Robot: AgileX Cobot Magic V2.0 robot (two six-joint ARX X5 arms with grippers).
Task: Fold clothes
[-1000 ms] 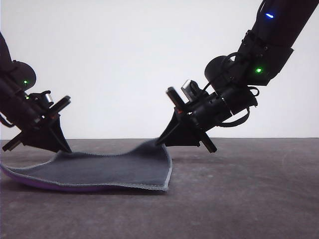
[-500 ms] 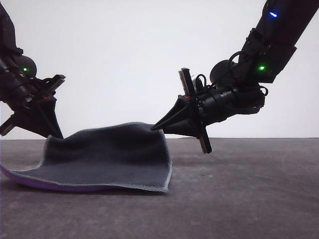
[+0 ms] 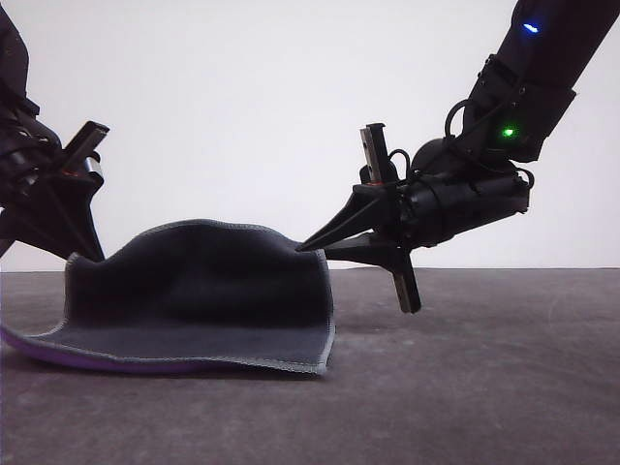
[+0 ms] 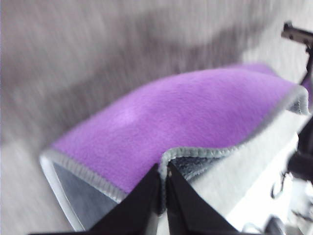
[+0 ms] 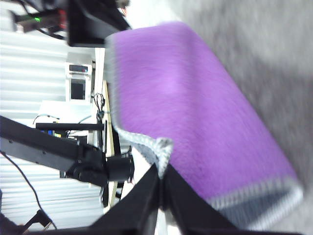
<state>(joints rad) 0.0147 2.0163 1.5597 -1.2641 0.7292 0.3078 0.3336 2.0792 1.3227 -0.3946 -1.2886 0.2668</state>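
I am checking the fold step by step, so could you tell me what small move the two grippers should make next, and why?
Probably carry the lifted edge forward, toward the near edge lying on the table. The left gripper and right gripper each pinch a far corner of the cloth, which stands raised in an arch, grey face toward the front camera, with the fold not yet closed.

The cloth (image 3: 199,300) lies on the tabletop (image 3: 465,368), left of centre. Its rear edge is raised between the left claw (image 3: 85,254) and right claw (image 3: 302,248).
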